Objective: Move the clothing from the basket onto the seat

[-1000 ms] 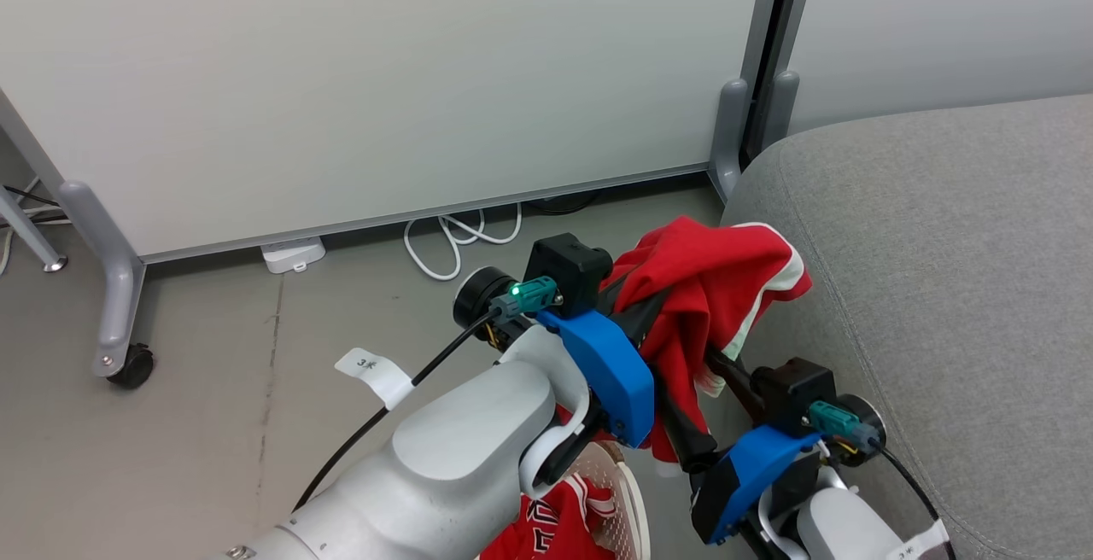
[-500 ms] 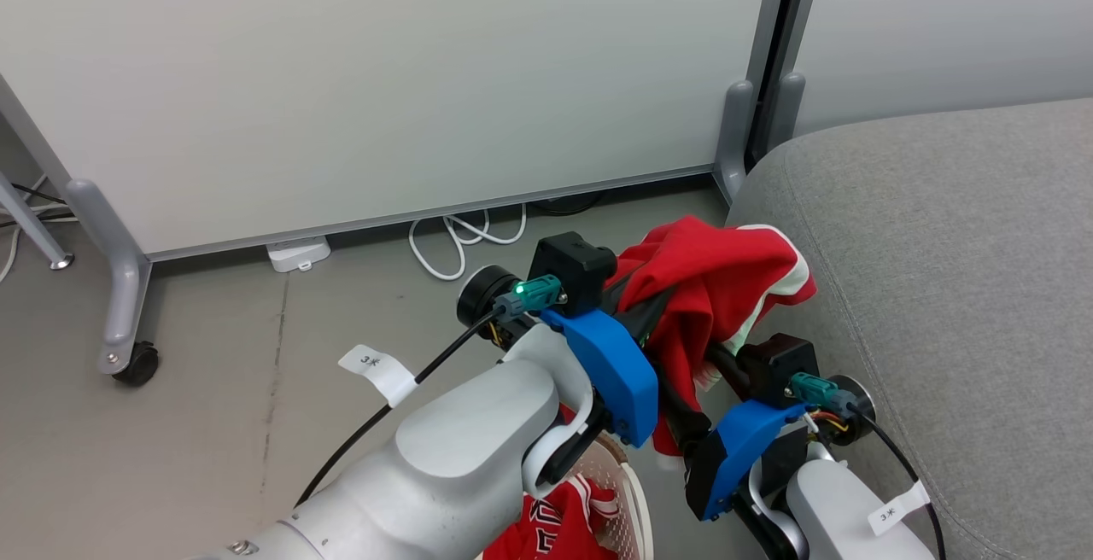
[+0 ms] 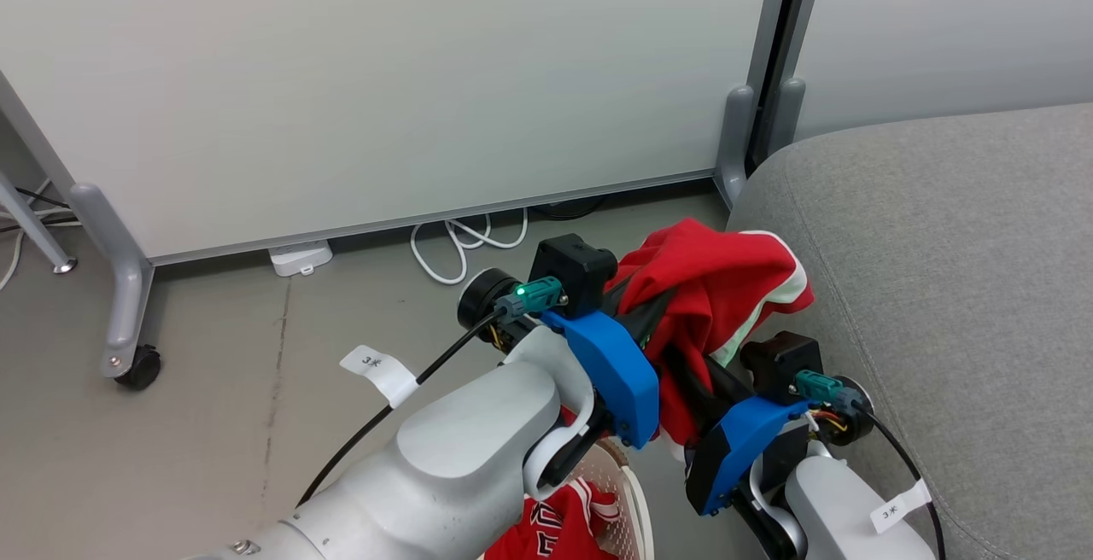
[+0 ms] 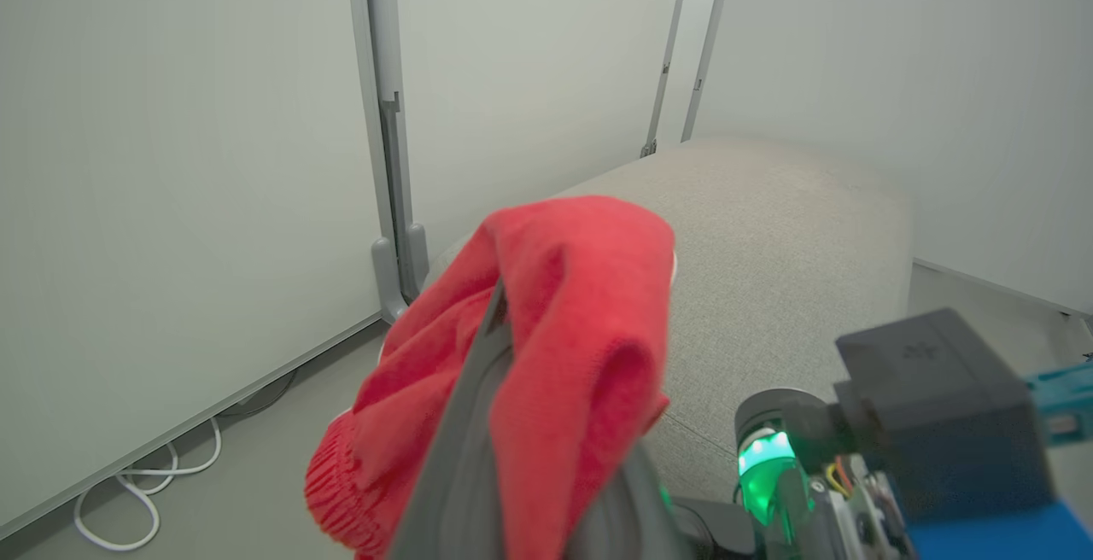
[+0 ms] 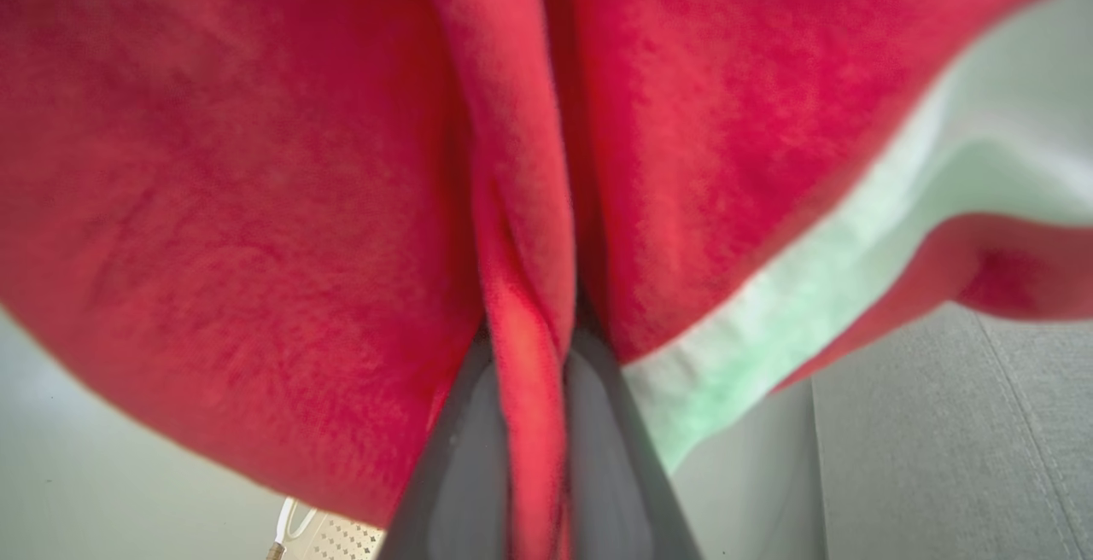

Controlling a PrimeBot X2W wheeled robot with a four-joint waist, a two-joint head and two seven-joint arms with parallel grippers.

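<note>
Holding a red garment [image 3: 709, 274] aloft at the rounded edge of the grey seat [image 3: 939, 270], contact with the upholstery impossible to tell. Pinching a thin fold in the right gripper [image 5: 534, 338], fingers [image 5: 461, 475] pressed almost together. Clamping a thin layer in the left gripper [image 4: 538, 372], cloth draped over its fingers [image 4: 465, 449]. With a second red garment [image 3: 559, 526], lettered, lying in the basket [image 3: 628, 500] below.
</note>
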